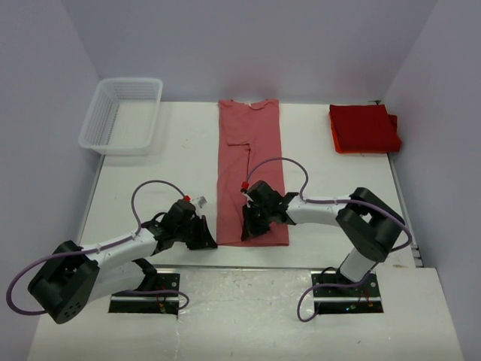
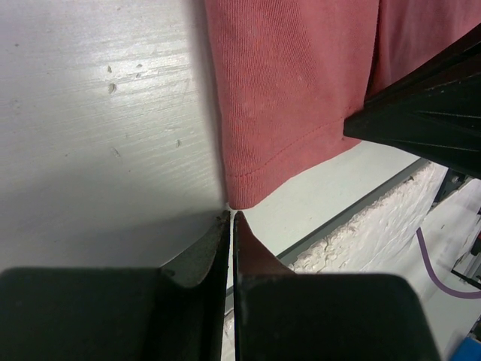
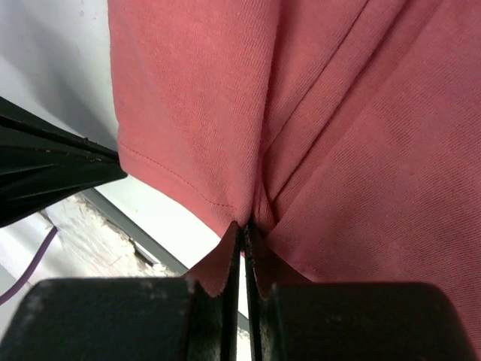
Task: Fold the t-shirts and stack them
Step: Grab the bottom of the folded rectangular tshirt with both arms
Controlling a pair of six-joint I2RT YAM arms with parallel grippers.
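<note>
A faded salmon-red t-shirt (image 1: 252, 162), folded into a long narrow strip, lies down the middle of the white table, collar at the far end. My left gripper (image 1: 209, 242) sits at its near left corner. In the left wrist view the left gripper (image 2: 231, 216) is shut, its tips pinching the very corner of the shirt (image 2: 293, 90). My right gripper (image 1: 248, 232) is on the near hem. Seen from the right wrist, it (image 3: 245, 226) is shut on the hem, and the shirt (image 3: 361, 150) puckers into the tips. Deep red folded t-shirts (image 1: 364, 128) are stacked at the back right.
A white mesh basket (image 1: 120, 114) stands at the back left. The table's near edge (image 2: 361, 207) runs just on my side of both grippers, which work close together. Grey walls close in the table on the far side and both flanks.
</note>
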